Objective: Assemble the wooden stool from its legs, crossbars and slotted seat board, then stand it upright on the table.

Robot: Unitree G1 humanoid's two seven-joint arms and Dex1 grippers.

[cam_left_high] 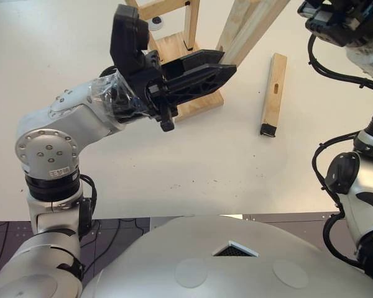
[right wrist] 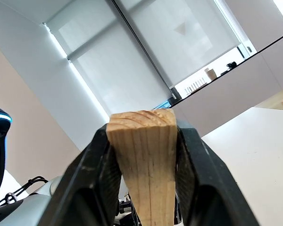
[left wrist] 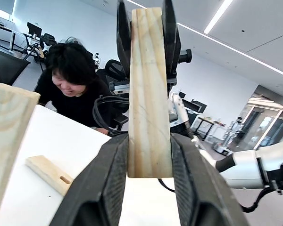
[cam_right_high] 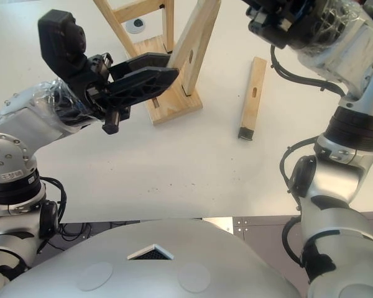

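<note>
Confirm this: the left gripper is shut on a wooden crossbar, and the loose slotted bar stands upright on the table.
Wrong in one respect: the loose slotted bar lies flat on the table, right of the seat board, as the right eye view shows. The left gripper is indeed shut on a wooden crossbar.

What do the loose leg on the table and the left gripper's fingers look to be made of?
Loose leg: pale wood, probably pine and apparently unfinished, since the grain shows and the surface is matte. The dark cap on one end is likely plastic or rubber. Left gripper fingers: black, seemingly moulded plastic, with finely ribbed inner pads.
</note>
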